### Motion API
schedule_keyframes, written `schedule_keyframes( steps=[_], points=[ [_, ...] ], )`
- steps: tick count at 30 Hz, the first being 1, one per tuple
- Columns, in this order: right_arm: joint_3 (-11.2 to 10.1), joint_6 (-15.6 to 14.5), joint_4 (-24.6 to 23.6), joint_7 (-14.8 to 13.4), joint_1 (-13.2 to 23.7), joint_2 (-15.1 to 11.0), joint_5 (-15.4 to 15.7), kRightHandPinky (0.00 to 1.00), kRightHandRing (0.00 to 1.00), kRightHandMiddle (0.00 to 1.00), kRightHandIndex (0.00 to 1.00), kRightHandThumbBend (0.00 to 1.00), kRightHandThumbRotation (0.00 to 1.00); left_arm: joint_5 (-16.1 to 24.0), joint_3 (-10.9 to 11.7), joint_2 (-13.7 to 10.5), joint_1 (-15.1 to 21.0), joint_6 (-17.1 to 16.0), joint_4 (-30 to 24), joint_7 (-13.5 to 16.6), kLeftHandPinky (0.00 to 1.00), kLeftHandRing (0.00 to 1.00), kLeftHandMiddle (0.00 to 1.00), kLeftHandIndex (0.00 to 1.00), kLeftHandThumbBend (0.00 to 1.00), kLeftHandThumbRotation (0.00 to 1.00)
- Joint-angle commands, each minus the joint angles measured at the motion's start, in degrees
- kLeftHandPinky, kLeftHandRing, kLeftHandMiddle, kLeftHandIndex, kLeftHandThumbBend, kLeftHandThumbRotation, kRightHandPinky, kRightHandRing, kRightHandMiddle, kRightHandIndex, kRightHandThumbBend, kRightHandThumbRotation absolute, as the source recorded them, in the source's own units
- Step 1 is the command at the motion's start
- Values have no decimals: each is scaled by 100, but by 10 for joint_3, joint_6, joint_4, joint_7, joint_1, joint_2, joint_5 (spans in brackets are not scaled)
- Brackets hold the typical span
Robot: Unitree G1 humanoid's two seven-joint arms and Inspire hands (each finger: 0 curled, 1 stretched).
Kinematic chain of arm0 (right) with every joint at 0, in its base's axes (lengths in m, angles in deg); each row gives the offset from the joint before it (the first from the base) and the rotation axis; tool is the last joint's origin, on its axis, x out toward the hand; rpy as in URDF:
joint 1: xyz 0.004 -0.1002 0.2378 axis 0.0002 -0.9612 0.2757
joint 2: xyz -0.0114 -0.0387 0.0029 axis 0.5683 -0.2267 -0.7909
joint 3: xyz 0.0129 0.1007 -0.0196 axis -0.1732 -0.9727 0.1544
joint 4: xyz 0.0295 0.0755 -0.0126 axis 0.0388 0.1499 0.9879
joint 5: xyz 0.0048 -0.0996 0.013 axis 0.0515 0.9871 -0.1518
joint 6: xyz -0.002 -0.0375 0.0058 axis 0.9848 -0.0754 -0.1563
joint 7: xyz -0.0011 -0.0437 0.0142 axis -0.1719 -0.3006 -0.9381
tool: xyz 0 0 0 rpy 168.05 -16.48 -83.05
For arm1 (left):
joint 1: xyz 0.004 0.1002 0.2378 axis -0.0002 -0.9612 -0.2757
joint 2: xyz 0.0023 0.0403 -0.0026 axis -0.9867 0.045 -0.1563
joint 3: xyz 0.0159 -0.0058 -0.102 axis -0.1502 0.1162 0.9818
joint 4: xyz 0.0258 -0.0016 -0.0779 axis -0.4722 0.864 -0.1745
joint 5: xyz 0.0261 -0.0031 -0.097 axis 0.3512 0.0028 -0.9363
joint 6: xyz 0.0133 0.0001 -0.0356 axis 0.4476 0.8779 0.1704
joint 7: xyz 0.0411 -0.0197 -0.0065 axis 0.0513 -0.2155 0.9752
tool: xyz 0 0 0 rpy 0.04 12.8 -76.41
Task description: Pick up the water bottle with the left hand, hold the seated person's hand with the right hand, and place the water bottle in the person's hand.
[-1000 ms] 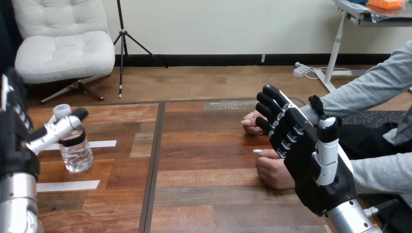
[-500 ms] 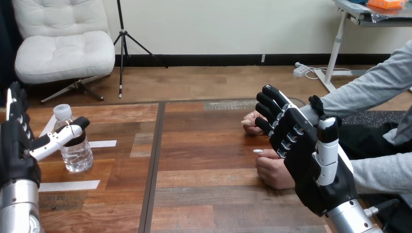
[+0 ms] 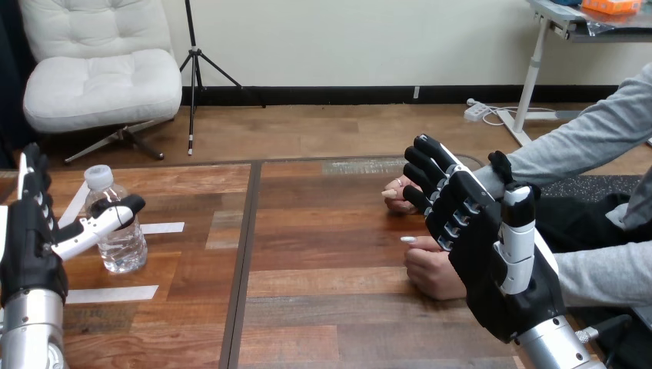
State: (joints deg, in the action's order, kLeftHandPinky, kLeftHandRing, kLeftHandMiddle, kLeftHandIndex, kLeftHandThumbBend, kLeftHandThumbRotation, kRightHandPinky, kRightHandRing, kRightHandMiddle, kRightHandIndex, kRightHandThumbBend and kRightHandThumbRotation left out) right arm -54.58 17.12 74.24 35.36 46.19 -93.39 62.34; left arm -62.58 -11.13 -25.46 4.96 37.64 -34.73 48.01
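Wooden table (image 3: 330,307), plank-grained, white tape strips (image 3: 108,294) at its left. We list:

- water bottle (image 3: 123,247): clear plastic, white cap, dark label band (print too small to read), upright beside the strips.
- left hand (image 3: 27,254): fingers straight, thumb across the bottle's front.
- right hand (image 3: 480,261): fingers loosely extended, partly hiding the person's hands (image 3: 429,270).

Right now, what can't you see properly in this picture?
Head view:
- Person's near hand and far hand: partly behind the right hand; whether they touch it, I cannot tell.
- Bottle: its middle is crossed by the left hand's thumb; contact unclear.
- Left hand: cut off by the left edge.
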Motion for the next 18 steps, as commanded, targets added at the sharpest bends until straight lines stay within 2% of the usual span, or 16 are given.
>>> schedule_keyframes(
  steps=[1, 18],
  points=[
    [-3, 8, -23, 0, 23, -5, -4, 99, 99, 96, 94, 96, 100, 6, -9, -23, 33, 5, 8, 3, 100, 100, 100, 100, 100, 0],
    [-3, 6, -27, -1, 22, -4, -6, 99, 98, 96, 94, 96, 100, 21, -20, -35, 48, 13, 52, 17, 100, 100, 100, 100, 100, 0]
  ],
)
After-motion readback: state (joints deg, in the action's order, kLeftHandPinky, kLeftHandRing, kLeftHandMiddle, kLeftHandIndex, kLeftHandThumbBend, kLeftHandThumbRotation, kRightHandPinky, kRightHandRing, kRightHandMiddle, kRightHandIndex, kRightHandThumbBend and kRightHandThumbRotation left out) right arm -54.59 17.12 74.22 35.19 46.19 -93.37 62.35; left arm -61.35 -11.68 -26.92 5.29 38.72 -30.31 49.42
